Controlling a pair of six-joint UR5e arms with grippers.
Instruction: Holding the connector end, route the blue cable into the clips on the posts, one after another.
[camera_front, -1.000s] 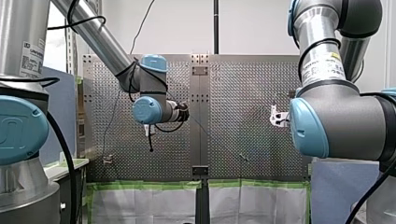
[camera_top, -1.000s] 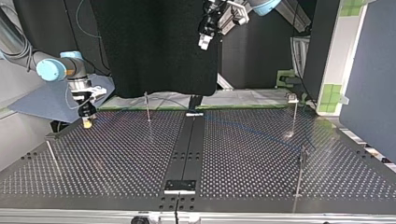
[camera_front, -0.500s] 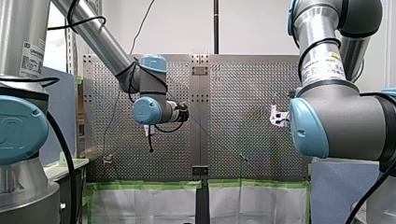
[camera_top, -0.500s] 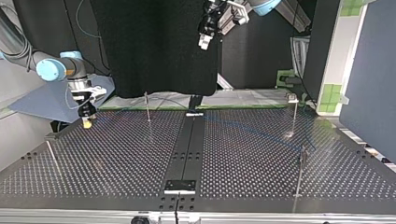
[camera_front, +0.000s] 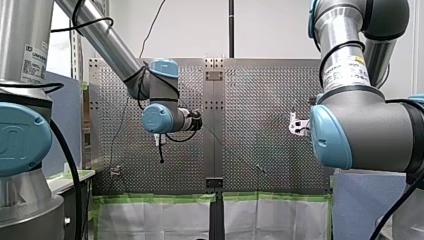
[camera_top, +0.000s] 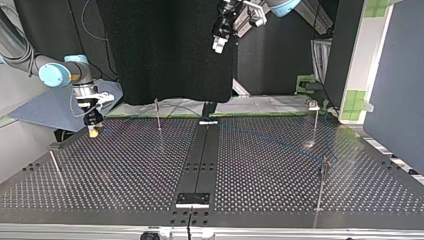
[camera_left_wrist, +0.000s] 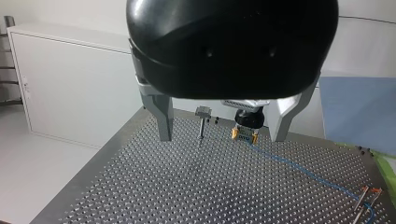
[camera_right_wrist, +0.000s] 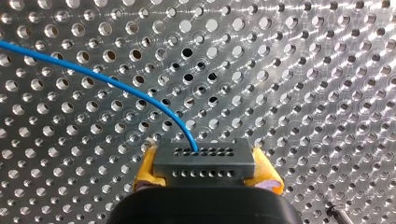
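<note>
Hold my left gripper (camera_left_wrist: 219, 137) spread wide and empty, raised over the perforated table (camera_left_wrist: 177, 186), a post (camera_left_wrist: 203, 122) ahead between its fingers. Pinch the grey connector (camera_right_wrist: 204, 158) with my right gripper (camera_right_wrist: 204, 170), between its yellow pads (camera_right_wrist: 267, 170), close above the table. Trail the blue cable (camera_right_wrist: 116, 84) from the connector's front, curving away ahead of the pads.

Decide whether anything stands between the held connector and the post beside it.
Nothing visible does. My right gripper holds the connector, and in the left wrist view only perforated table lies between it and the post.
</note>
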